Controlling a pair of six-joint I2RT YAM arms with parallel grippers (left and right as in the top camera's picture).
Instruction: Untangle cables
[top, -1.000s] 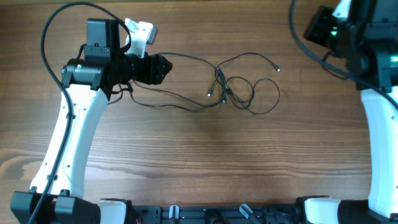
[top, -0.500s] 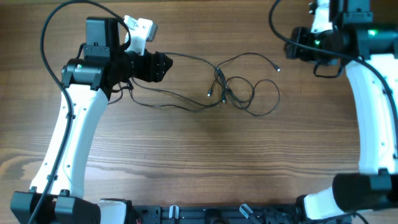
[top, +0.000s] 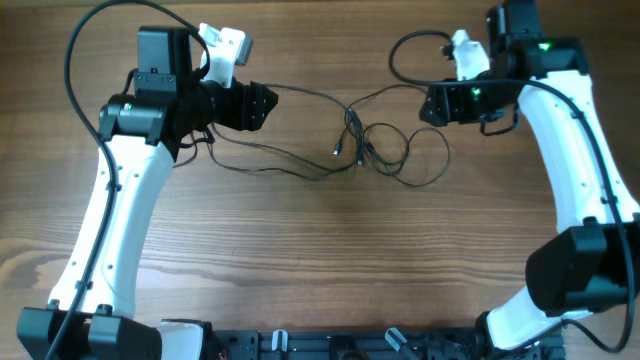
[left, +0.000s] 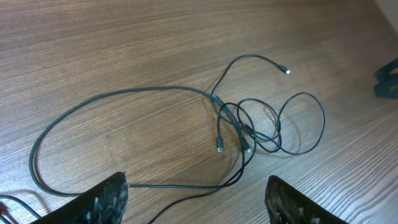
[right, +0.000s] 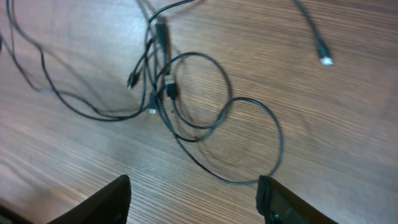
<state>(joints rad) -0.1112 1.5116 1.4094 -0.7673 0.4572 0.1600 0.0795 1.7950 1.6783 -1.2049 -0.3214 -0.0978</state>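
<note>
The cables (top: 356, 133) are thin black wires lying tangled on the wooden table between the two arms. A long loop trails left and round loops lie to the right. One small plug end (top: 447, 112) points toward the right arm. My left gripper (top: 264, 105) is open at the left end of the long loop. In the left wrist view the tangle (left: 239, 127) lies ahead, and a strand runs on the table between my left gripper (left: 198, 186) fingers. My right gripper (top: 431, 104) is open above the right-hand loops. In the right wrist view it (right: 194, 186) holds nothing, and a loop (right: 277, 140) lies just ahead.
Thick black arm cables (top: 78, 45) (top: 400, 50) arc over the left arm and curl beside the right wrist. A white mount (top: 226, 47) sits behind the left wrist. Black fixtures (top: 330, 345) line the table's front edge. The right gripper's tip (left: 388, 78) shows at the left wrist view's right edge.
The right arm has swung in from the far right edge to the right side of the cables, and its gripper has opened. The left arm has barely moved.
</note>
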